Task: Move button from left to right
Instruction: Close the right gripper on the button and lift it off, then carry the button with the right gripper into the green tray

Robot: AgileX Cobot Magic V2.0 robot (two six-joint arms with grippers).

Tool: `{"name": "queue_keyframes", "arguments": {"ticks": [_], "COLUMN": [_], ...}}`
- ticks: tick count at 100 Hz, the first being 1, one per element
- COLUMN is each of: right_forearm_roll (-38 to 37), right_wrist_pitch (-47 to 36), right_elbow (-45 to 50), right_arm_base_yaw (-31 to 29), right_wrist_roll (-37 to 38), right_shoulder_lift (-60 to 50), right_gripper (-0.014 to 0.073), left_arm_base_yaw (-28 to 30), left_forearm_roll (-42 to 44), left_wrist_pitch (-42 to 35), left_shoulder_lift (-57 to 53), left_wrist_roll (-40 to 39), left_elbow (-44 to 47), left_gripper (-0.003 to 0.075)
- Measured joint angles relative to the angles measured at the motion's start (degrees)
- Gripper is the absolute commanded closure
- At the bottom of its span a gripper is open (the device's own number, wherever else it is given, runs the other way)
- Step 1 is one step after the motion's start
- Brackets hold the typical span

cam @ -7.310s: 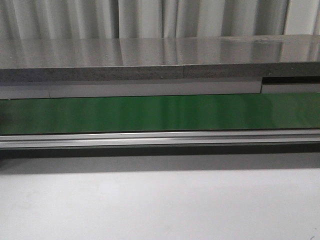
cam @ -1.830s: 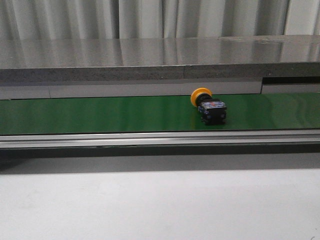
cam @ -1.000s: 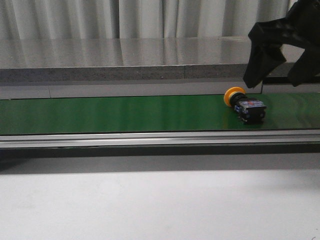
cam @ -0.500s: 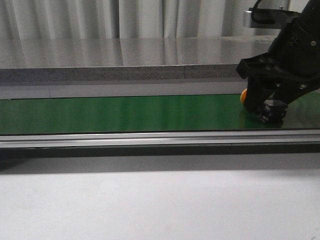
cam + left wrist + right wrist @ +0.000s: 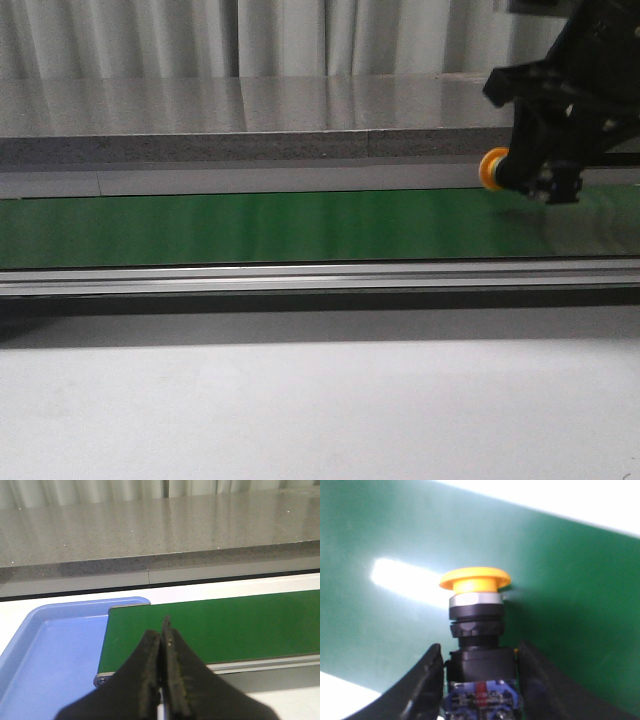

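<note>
1. Right end effector (image 5: pixel 545 178) is at the far right of the front view, over the green conveyor belt (image 5: pixel 260 228), clamped on the button (image 5: pixel 497 168).
2. Front view: the button's yellow-orange cap sticks out sideways toward the left of the black fingers, and the body is mostly hidden inside the grip. It looks lifted clear of the belt surface, with a faint reflection below it.
3. Right wrist view: button (image 5: pixel 477 635) sits between the two black fingers (image 5: pixel 422 680), which press against the sides of its black boxy body. Cap, silver collar and threaded neck project forward beyond the fingertips. A red-blue mark shows on the body near the frame edge. Green belt fills the background with a bright glare patch.
4. Left end effector (image 5: pixel 162 635): fingers together, nothing between them. It is not seen in the front view.
5. Left wrist view: that end effector hangs near the end of the belt (image 5: pixel 215 627), where a light blue tray (image 5: pixel 55 655) butts against the belt end.
6. Behind the belt runs a grey speckled ledge (image 5: pixel 250 125), with pale curtains (image 5: pixel 200 38) beyond it. The white bench (image 5: pixel 300 410) fills the foreground in front of the aluminium belt rail (image 5: pixel 300 277).
</note>
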Motion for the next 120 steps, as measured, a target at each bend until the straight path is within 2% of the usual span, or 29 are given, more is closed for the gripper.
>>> {"name": "queue_keyframes", "arguments": {"ticks": [28,69,95,120], "right_forearm_roll": [-4.41,-6.86,-6.97,-6.97], "right_wrist_pitch": [4.84,3.84,1.15,-0.74], "right_elbow": [-8.43,-9.76,-9.76,-9.76], "right_arm_base_yaw": [-10.53,-27.24,-31.74,-32.78], "right_wrist_roll": [-0.1,-3.64,-7.26,-9.12], "right_shoulder_lift": [-1.23,0.42,6.2,12.71], "right_gripper": [0.0299,0.0299,0.0299,0.0299], "left_arm_base_yaw": [0.0,0.0,0.0,0.0], "left_forearm_roll": [0.0,0.0,0.0,0.0], "left_wrist_pitch": [0.0,0.0,0.0,0.0], "left_shoulder_lift": [0.0,0.0,0.0,0.0], "left_wrist_roll": [0.0,0.0,0.0,0.0], "left_elbow": [0.0,0.0,0.0,0.0], "left_gripper": [0.074,0.074,0.074,0.074]}}
